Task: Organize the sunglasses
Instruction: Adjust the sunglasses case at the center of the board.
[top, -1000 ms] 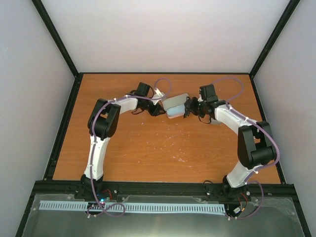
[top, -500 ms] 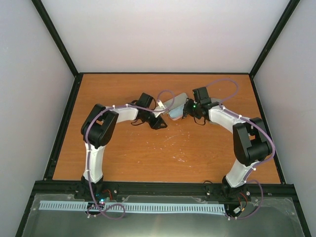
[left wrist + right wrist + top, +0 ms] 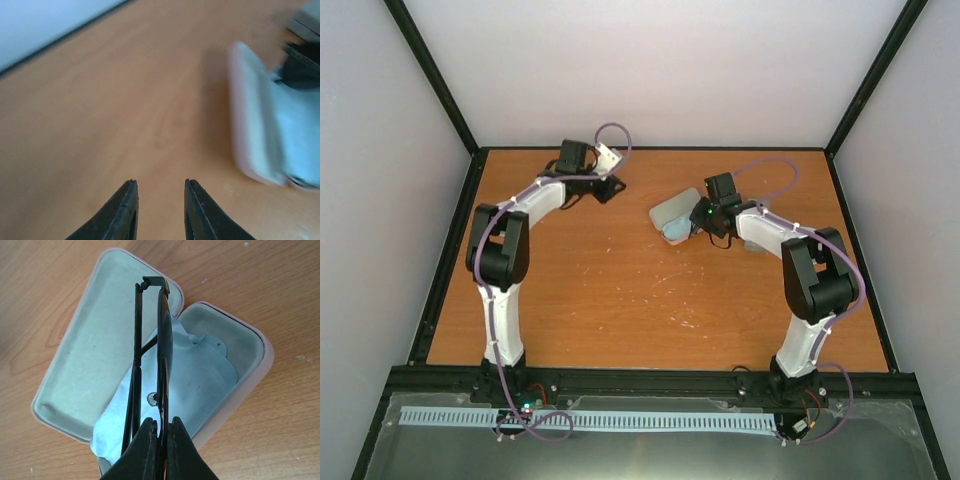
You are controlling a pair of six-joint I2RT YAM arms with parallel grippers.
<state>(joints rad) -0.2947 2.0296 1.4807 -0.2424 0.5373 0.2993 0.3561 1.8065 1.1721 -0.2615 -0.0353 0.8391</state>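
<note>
1. Orange-brown wooden table point(image 3: 620, 300), boxed in by pale walls and a black frame; light scuffs mark its middle.
2. Right gripper point(image 3: 161, 427) is pressed together, pinching the black sunglasses point(image 3: 165, 345). They are folded and stand on edge above the case.
3. Directly under them lies an open pink case point(image 3: 75, 365), its pale lining facing up. A crumpled pale blue cloth point(image 3: 200, 375) fills one half and lies in the glasses' way.
4. A grey shape point(image 3: 756, 247) shows just beside the right forearm, mostly hidden; I cannot tell what it is.
5. Farthest off, near the back edge, the left gripper point(image 3: 159, 186) hovers with fingers spread and nothing between them, well apart from the case.
</note>
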